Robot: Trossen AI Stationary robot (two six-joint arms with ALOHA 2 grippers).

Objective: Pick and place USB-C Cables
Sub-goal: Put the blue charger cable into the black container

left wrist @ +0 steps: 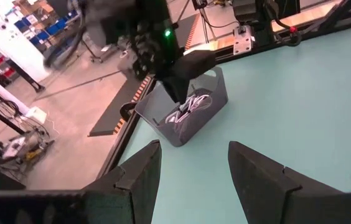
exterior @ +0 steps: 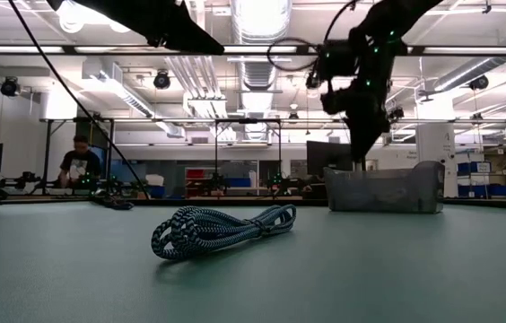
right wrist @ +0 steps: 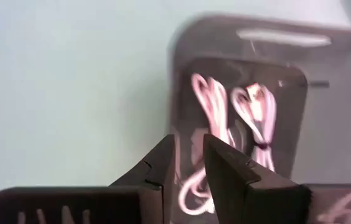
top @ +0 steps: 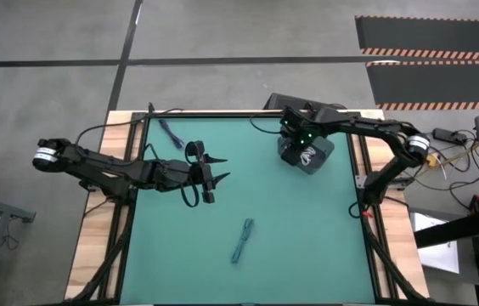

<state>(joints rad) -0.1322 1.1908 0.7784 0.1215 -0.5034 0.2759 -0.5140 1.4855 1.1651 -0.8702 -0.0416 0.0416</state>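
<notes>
High view: the right pincer point(top: 301, 136) hangs over the grey bin point(top: 318, 160) at the far right of the green tabletop point(top: 290, 229); white cables point(top: 306, 155) lie inside the bin. The left pincer point(top: 216, 171) hovers over the tabletop's left half, fingers spread, holding nothing. The teal cable point(top: 242, 240) lies loose near the middle front, and the dark blue cable point(top: 170, 133) lies near the far left edge.

Low view: the teal cable point(exterior: 220, 229) rests coiled on the tabletop close to the camera, well apart from the bin point(exterior: 384, 189); the right arm reaches down just above the bin's rim.

Left wrist view: the left fingers point(left wrist: 139, 174) are wide apart and empty; farther off, the other arm stands over the bin point(left wrist: 208, 102) with the white cables point(left wrist: 187, 112) in it.

Right wrist view: the right fingers point(right wrist: 157, 165) are nearly pressed together with only a narrow gap and nothing between them; the two white cables point(right wrist: 234, 115) lie on the bin's floor below.

Step in hand: probably the end of a drop into the bin.

Next move: lift the right arm clear, then go for a loose cable; the teal one calls for a wide opening, centred over the bundle.
</notes>
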